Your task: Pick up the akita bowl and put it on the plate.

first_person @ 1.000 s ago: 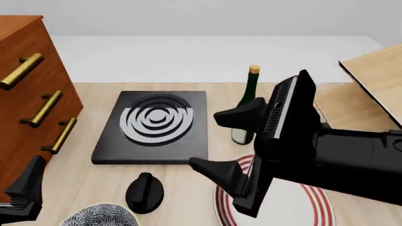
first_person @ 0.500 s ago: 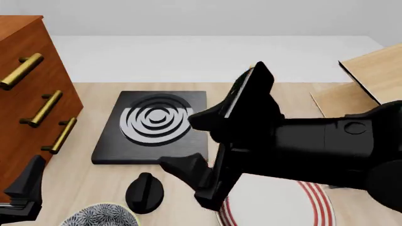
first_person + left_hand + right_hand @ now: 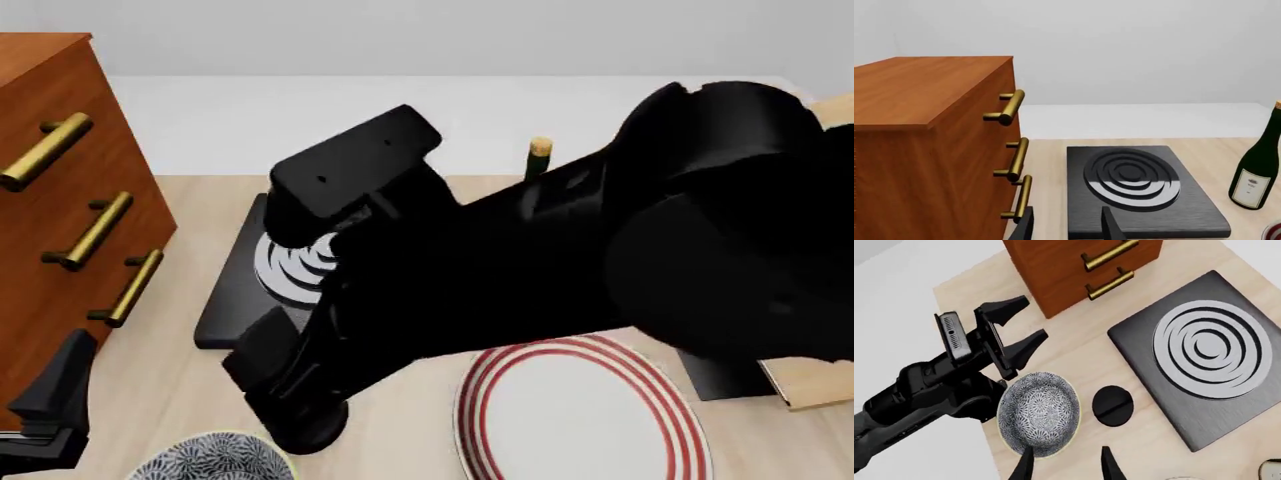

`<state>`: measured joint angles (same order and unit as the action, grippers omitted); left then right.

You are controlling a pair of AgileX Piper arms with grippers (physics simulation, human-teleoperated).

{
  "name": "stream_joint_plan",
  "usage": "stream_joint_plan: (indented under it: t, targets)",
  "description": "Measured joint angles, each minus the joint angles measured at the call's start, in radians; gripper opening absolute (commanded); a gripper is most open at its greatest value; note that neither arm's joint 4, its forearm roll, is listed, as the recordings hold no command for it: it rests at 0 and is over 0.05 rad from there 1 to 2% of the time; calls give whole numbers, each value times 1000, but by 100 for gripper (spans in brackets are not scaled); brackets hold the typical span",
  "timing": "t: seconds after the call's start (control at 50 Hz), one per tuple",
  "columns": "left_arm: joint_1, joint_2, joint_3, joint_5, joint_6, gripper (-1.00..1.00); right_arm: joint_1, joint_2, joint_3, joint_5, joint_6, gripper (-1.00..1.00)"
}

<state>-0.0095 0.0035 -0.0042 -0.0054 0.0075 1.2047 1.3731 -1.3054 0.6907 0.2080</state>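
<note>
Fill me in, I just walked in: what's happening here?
Nothing is held yet. The right end effector hangs open above the table near the bowl, which sits on the table beside a black knob. The left end effector, also open, waits beside the bowl. The plate is bare.

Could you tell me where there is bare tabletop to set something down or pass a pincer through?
Bare wood lies between the drawer cabinet and the stove. It is crowded where the akita bowl, the black knob and the left pincer cluster. The plate is empty.
</note>
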Motion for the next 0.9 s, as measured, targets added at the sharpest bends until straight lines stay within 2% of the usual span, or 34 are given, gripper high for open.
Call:
stream_joint_plan:
  t: [0.16, 0.42, 0.6, 0.9]
  targets:
    - [0, 0, 0, 0, 1, 100, 19, 44, -40, 80, 84, 100]
    - [0, -1, 0, -1, 1, 100, -5, 63, -21, 115, 138, 100]
    - [-3, -1, 0, -1, 2, 100, -6, 82, 2, 90, 168, 100]
    - [-10, -3, 0, 0, 3, 100, 11, 107, 84, -20, 229, 100]
